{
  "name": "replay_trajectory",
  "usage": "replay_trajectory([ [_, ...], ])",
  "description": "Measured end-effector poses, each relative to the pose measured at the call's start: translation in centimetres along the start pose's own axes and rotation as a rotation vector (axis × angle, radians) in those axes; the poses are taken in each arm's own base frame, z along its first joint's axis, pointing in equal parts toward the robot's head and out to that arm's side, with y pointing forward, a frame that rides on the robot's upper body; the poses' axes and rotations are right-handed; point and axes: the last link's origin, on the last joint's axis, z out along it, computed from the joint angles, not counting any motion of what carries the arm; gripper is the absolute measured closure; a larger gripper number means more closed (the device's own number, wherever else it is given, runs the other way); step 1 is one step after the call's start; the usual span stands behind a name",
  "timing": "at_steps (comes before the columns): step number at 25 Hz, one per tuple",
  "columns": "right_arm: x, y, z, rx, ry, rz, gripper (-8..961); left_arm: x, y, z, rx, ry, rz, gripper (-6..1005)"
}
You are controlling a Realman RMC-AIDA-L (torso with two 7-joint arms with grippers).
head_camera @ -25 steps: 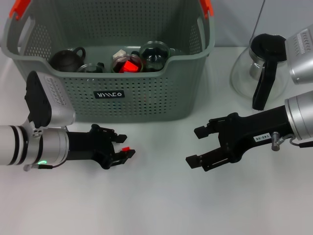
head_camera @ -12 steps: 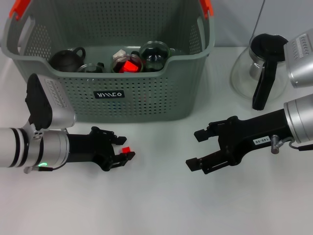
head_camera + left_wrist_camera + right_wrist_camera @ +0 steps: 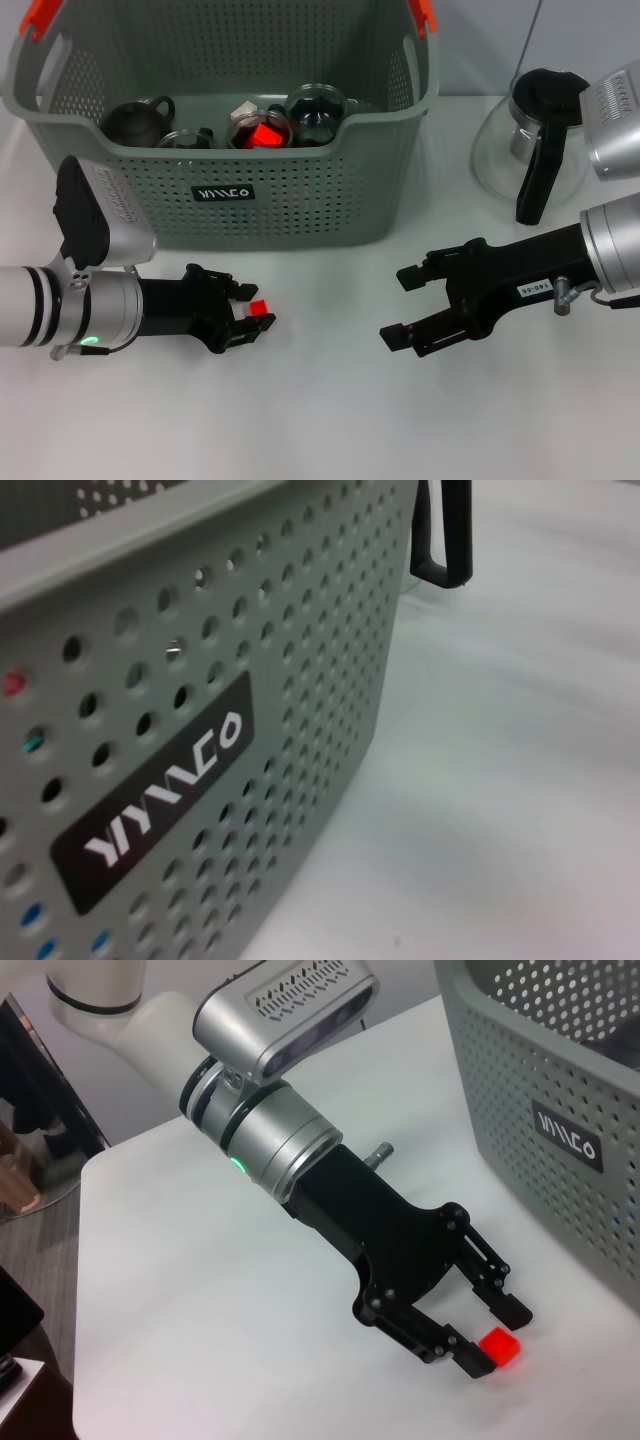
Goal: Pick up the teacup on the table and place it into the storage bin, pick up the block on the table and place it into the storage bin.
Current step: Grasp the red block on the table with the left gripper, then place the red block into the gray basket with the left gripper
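The block (image 3: 260, 306) is a small red cube on the white table in front of the storage bin (image 3: 300, 200). My left gripper (image 3: 255, 306) is open, low over the table, and the block lies between its fingertips; the right wrist view shows this too, with block (image 3: 499, 1346) and left gripper (image 3: 494, 1337). My right gripper (image 3: 397, 305) is open and empty, hovering right of the block. In the bin lie a dark teapot (image 3: 140, 120) and several glass cups, one (image 3: 262, 133) with something red in it. No teacup stands on the table.
A glass jug with a black handle (image 3: 535, 160) stands at the back right. The bin's perforated wall and black label (image 3: 160, 800) fill the left wrist view. The bin (image 3: 560, 1080) also shows in the right wrist view. White table lies between the two grippers.
My left arm has sunk slightly, its fingers still around the block. My right gripper has sunk a little. The block has not moved.
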Motion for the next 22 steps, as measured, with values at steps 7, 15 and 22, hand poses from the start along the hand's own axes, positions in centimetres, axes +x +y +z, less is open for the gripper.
replay_trajectory([
  [7, 0.0, 0.0, 0.0, -0.001, 0.001, 0.0, 20, 0.3, -0.3, -0.2, 0.007, 0.001, -0.056, 555],
  [15, 0.0, 0.0, 0.0, -0.002, 0.002, 0.0, 21, 0.7, -0.4, 0.0, -0.015, -0.044, -0.068, 806],
  [22, 0.2, 0.0, 0.0, -0.002, 0.002, 0.003, 22, 1.4, -0.1, -0.6, -0.044, 0.01, -0.086, 826],
])
